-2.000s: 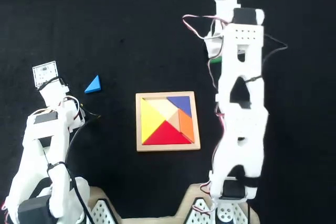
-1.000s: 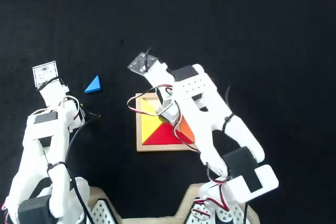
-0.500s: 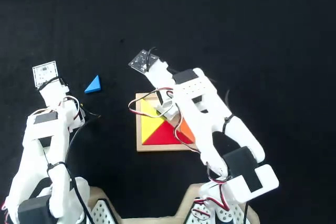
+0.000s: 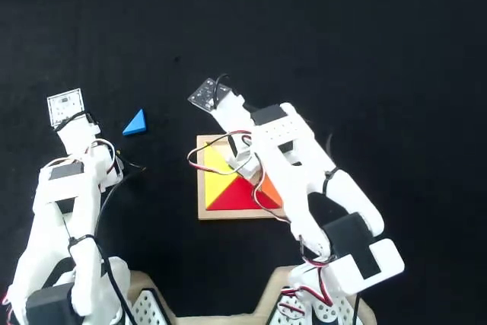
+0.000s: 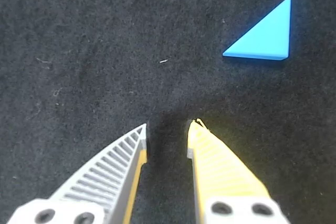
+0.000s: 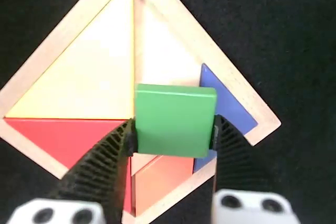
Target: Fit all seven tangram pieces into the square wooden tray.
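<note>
the black worktop (image 4: pixel 380 74) carries the square wooden tray (image 4: pixel 201 195) near its middle, most pieces already seated. the right end effector (image 6: pixel 173 129) hangs over the tray, clamped on the green square (image 6: pixel 175 119), probably to line it up with the bare patch. the left end effector (image 5: pixel 167 132), slightly parted and empty, sits toward the worktop's left edge beside the blue triangle (image 5: pixel 268 38), likely its next pick.

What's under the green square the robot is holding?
The wooden tray, holding a yellow piece, red piece, orange piece and blue piece. The spot straight beneath the green square is hidden.
</note>
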